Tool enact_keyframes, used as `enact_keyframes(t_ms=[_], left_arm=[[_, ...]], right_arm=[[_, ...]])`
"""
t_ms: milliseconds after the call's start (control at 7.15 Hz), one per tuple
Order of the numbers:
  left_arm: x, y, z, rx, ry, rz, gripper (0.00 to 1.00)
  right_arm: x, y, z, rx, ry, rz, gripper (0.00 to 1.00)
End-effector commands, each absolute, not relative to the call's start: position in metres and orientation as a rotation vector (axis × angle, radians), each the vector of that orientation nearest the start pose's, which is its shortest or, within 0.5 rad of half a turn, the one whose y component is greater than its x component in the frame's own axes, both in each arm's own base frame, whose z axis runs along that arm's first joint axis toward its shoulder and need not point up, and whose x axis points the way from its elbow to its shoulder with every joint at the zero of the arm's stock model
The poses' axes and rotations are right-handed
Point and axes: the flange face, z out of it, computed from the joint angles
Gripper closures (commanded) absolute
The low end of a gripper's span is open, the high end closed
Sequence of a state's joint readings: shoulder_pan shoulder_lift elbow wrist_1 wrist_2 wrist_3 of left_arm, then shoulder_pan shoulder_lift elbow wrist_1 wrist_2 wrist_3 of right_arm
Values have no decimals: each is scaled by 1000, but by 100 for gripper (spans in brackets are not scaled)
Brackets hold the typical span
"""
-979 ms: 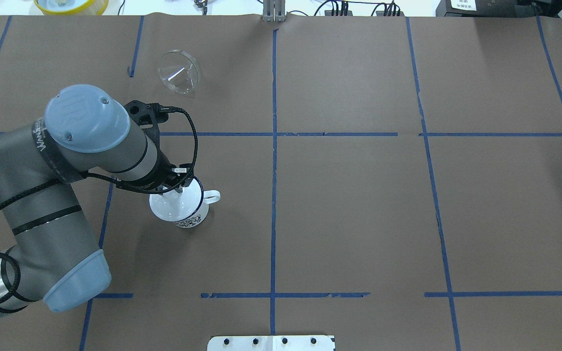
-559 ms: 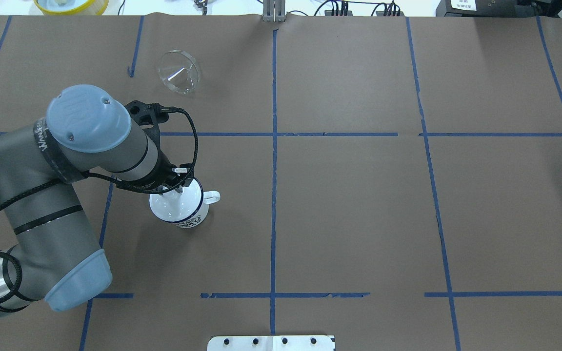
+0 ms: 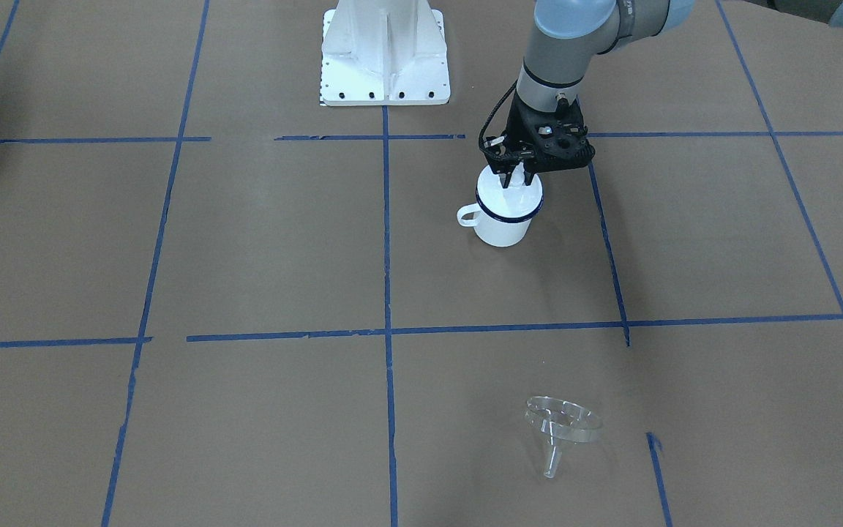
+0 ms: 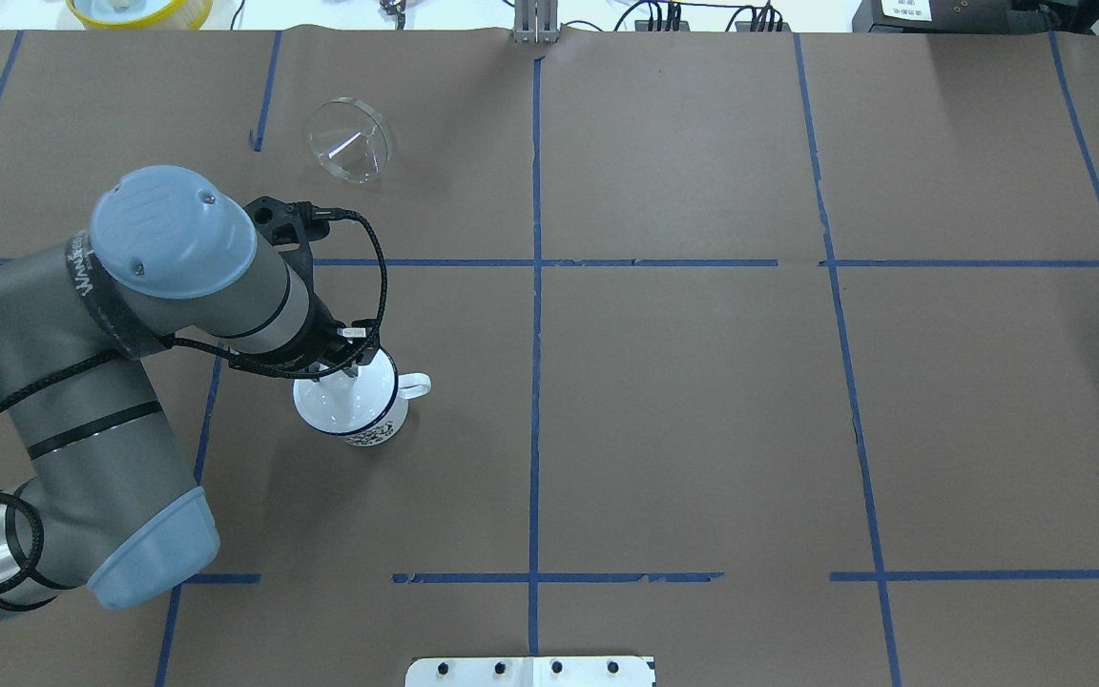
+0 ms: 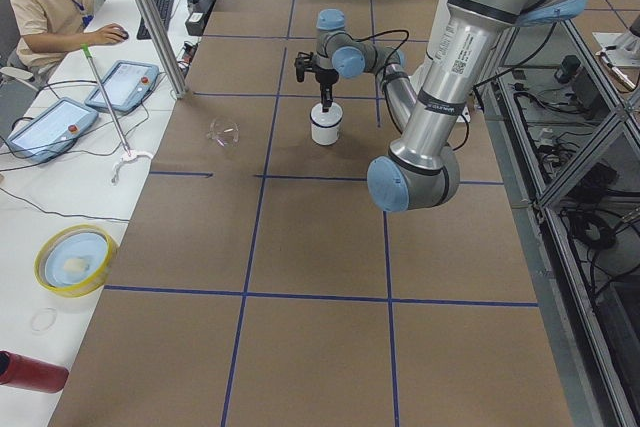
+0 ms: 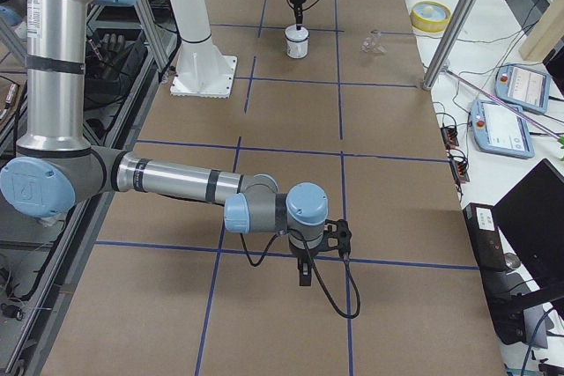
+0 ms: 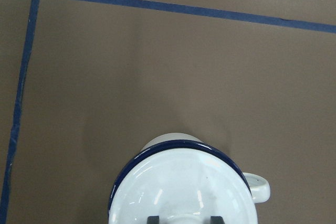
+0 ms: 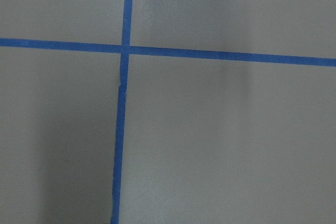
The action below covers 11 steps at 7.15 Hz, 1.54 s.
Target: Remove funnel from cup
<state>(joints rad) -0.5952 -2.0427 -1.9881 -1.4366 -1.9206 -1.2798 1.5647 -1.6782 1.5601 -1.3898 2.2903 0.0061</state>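
The clear funnel (image 4: pixel 349 140) lies on its side on the brown table, far from the cup and apart from it; it also shows in the front view (image 3: pixel 560 424). The white mug with a blue rim (image 4: pixel 373 429) stands upright with its handle to the right. A white knobbed lid (image 7: pixel 178 182) sits in its mouth. My left gripper (image 7: pixel 184 219) is straight above the mug (image 3: pixel 502 227), its fingers closed on either side of the lid's knob. My right gripper (image 6: pixel 304 275) hangs over bare table far off; I cannot tell whether it is open or shut.
The robot's white base plate (image 3: pixel 385 58) is nearer than the mug. A yellow bowl (image 4: pixel 139 10) sits past the table's far edge, beyond the funnel. Blue tape lines mark the brown paper into squares.
The left arm has shifted very slightly to the right. The funnel has not moved.
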Motion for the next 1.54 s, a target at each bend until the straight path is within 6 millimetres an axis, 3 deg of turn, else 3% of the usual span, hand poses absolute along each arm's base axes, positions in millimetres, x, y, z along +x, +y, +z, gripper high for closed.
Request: enact_keyframes(t_ms=[0, 420, 559, 699, 839, 979, 1399], left_arm=[[422, -406, 237, 18, 818, -158, 47], [422, -405, 236, 18, 818, -158, 16], [415, -407, 232, 30, 830, -159, 0], [400, -412, 226, 60, 847, -152, 0], [363, -421, 231, 162, 886, -74, 0], [329, -423, 257, 197, 902, 19, 0], [132, -469, 394, 331, 793, 244, 0]], right_arm=[[65, -449, 700, 56, -720, -23, 0], [65, -449, 700, 56, -720, -23, 0], [65, -449, 700, 56, -720, -23, 0], [65, -449, 700, 56, -720, -23, 0], [65, -449, 700, 56, -720, -23, 0], [65, -449, 700, 56, -720, -23, 0], [65, -449, 700, 56, -720, -23, 0]])
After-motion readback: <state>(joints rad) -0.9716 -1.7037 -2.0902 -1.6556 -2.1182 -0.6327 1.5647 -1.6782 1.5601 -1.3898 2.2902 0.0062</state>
